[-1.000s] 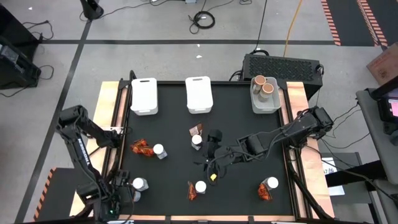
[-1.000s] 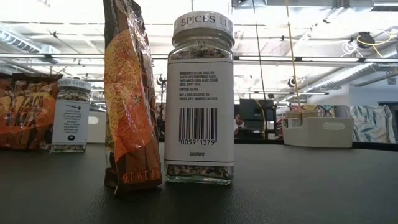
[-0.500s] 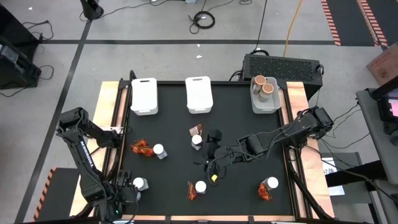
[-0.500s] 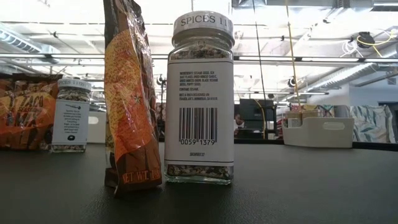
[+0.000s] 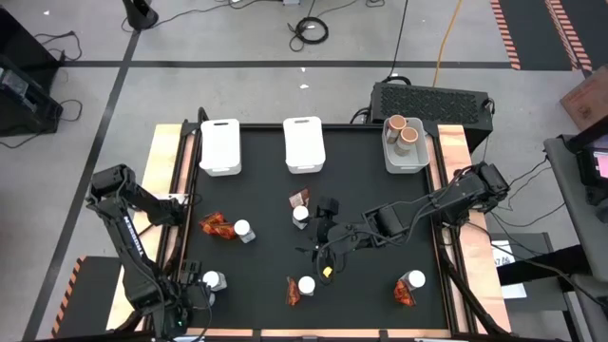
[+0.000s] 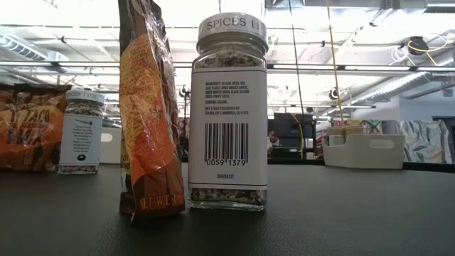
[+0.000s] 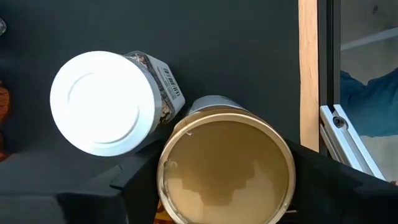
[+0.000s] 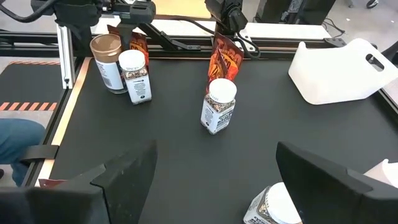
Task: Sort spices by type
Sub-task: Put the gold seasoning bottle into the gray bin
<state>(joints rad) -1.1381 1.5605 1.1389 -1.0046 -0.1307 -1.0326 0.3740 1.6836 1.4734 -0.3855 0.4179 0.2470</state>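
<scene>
My left gripper (image 5: pixel 190 288) is at the table's near left corner, open, fingers pointing down on either side of a tan-topped tub (image 7: pixel 227 165) that stands on the table (image 8: pixel 107 59). A white-lidded jar (image 7: pixel 102 102) stands against the tub. My right gripper (image 5: pixel 318 242) hovers open and empty at mid table, beside a jar (image 5: pixel 301 217) and a red-orange sachet (image 5: pixel 299 198). Further jar-and-sachet pairs stand at the left (image 5: pixel 242 230), near middle (image 5: pixel 306 285) and near right (image 5: pixel 415 279). My left gripper comes at the tub from above, one finger (image 7: pixel 134 183) on each side of its round wall. The tub stands upright on the table. I cannot tell whether the fingers touch it.
Two white open bins and a third bin (image 5: pixel 406 157) holding two tubs stand along the far edge. A wooden rail (image 7: pixel 308 68) borders the table beside the tub. In the low view a sachet (image 6: pixel 149 107) and jar (image 6: pixel 229 114) stand close.
My left arm has shifted a little toward the table's near edge, its gripper staying over the tub. The spices and my right arm have kept still.
</scene>
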